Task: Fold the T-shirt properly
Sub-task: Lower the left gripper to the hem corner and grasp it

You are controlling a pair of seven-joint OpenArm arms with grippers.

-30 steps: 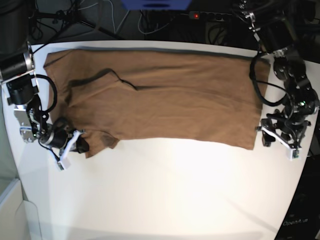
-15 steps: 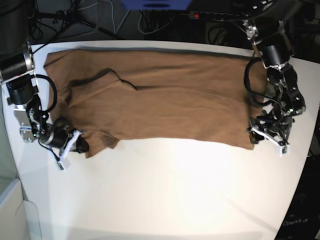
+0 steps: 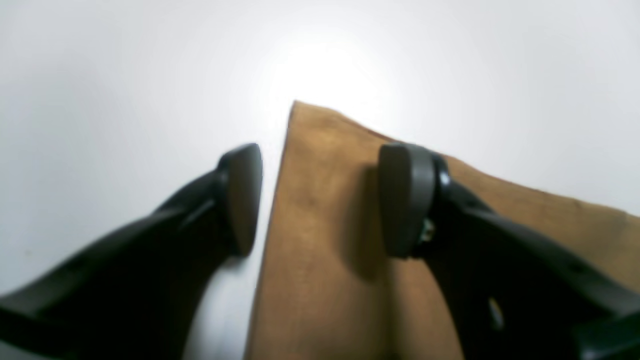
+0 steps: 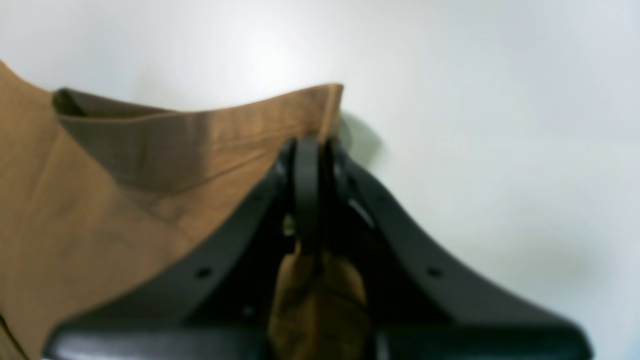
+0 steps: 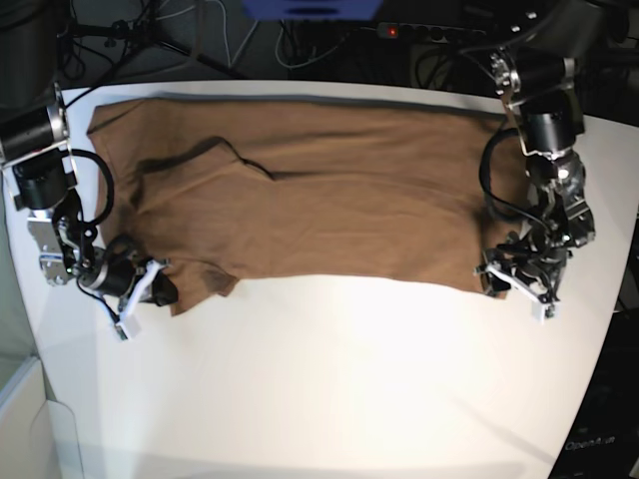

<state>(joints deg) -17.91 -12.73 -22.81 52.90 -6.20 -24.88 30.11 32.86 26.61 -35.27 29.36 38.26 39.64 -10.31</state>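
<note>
The tan-brown T-shirt [image 5: 319, 195] lies spread flat across the far half of the white table [image 5: 329, 389]. My left gripper [image 5: 499, 282] is open at the shirt's near right corner. In the left wrist view the gripper [image 3: 322, 200] straddles the shirt's edge [image 3: 320, 250]: one fingertip [image 3: 242, 200] is over bare table, the other over the cloth. My right gripper [image 5: 167, 289] is shut on the shirt's near left corner. In the right wrist view the gripper [image 4: 307, 190] pinches a bunch of the cloth [image 4: 125, 200], which lifts slightly off the table.
The table's curved right edge [image 5: 599, 359] runs close to the left arm. A power strip [image 5: 409, 32] and cables lie behind the table's back edge, and a blue object [image 5: 310, 8] sits at the top. The near half of the table is bare white.
My left gripper has moved leftward from beside the shirt onto its near right corner and stays open. The right gripper and the shirt have not moved.
</note>
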